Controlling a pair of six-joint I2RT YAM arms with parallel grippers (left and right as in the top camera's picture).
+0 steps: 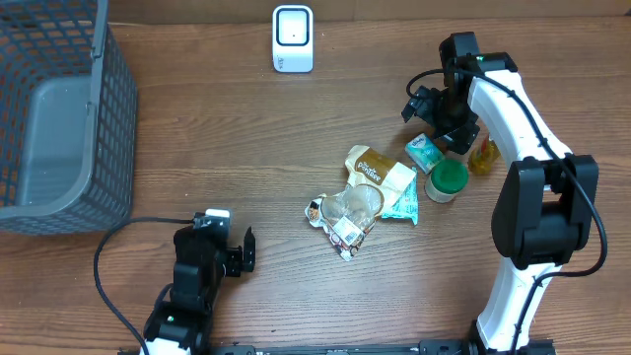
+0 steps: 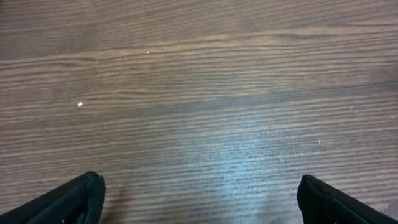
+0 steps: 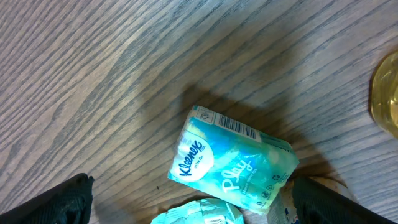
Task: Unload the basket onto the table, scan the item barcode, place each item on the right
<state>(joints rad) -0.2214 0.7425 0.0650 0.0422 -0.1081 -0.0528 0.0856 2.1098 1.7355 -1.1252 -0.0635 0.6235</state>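
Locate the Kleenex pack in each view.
Overhead: Kleenex pack right of centre, beside the green-lidded jar.
Left wrist: not in it, only wooden table.
Right wrist: Kleenex pack at lower centre, barcode along its upper edge.
Shared landmark: the amber item to its right, in overhead and right wrist.

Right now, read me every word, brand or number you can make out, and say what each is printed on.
"Kleenex": on the tissue pack.
"Play": on the same pack.
Barcode on the pack's edge: digits too small to read.
Cream snack bag: print blurred, unreadable.
Clear wrapper's label: too small to read.
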